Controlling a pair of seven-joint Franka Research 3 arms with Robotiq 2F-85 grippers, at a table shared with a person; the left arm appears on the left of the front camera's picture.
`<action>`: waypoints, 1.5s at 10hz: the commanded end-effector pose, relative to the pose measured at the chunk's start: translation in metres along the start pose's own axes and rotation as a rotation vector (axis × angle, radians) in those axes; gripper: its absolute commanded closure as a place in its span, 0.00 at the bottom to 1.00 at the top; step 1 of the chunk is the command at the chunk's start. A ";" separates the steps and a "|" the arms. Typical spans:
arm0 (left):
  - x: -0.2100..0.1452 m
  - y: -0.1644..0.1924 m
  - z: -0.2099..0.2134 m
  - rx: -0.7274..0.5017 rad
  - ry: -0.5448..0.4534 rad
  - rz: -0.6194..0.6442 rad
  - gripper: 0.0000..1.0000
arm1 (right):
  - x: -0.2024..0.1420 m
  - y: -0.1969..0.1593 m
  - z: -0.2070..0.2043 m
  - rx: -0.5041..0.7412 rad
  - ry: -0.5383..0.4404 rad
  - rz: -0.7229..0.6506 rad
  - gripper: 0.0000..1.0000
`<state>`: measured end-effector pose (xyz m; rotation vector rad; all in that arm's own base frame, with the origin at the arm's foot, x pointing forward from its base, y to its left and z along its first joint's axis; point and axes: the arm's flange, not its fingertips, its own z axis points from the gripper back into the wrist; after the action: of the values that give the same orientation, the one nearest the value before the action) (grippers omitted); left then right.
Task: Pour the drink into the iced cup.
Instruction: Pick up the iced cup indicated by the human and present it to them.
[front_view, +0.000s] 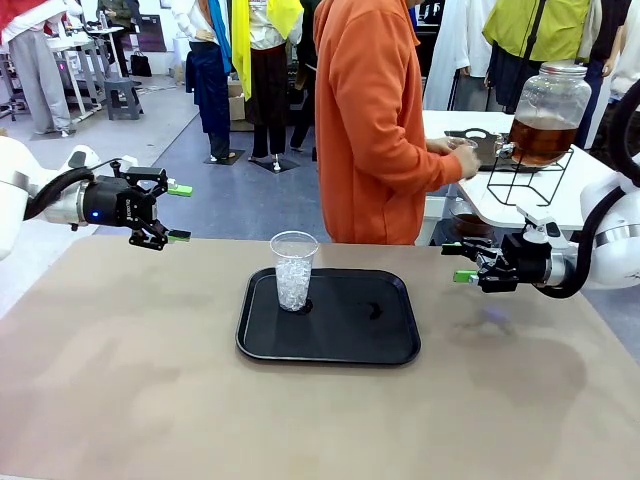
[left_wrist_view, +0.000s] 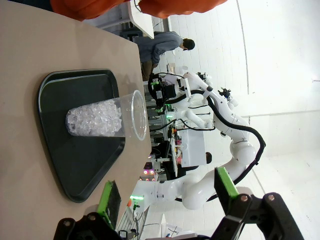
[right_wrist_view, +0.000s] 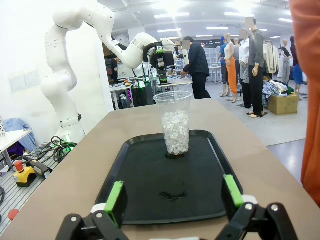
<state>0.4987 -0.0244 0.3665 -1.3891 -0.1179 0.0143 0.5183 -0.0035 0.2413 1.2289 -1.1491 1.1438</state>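
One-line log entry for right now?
iced cup: on tray | left gripper: open, empty | right gripper: open, empty | person: at drink jar

Looks like open workshop hall. Grey floor (front_view: 250, 195) past tan table (front_view: 120, 400), 12 o'clock. White side table (front_view: 592, 185) at 2 o'clock, dark stool (front_view: 122, 97) at 11. Right wrist view: white wall (right_wrist_view: 20, 40) at 9, ceiling strip lights (right_wrist_view: 169, 15) lit.

Front camera looks across table (front_view: 120, 380), both wrist cameras low, all sharing iced cup (front_view: 294, 280)
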 end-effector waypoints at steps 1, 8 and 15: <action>-0.001 -0.002 0.001 0.006 0.002 0.007 0.00 | 0.003 -0.001 -0.001 -0.001 -0.005 0.006 0.00; -0.001 -0.002 0.001 0.006 0.002 0.007 0.00 | 0.003 -0.001 -0.001 -0.001 -0.005 0.006 0.00; -0.001 -0.002 0.001 0.006 0.002 0.007 0.00 | 0.003 -0.001 -0.001 -0.001 -0.005 0.006 0.00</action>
<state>0.4987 -0.0245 0.3665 -1.3891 -0.1179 0.0143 0.5183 -0.0035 0.2413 1.2289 -1.1491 1.1438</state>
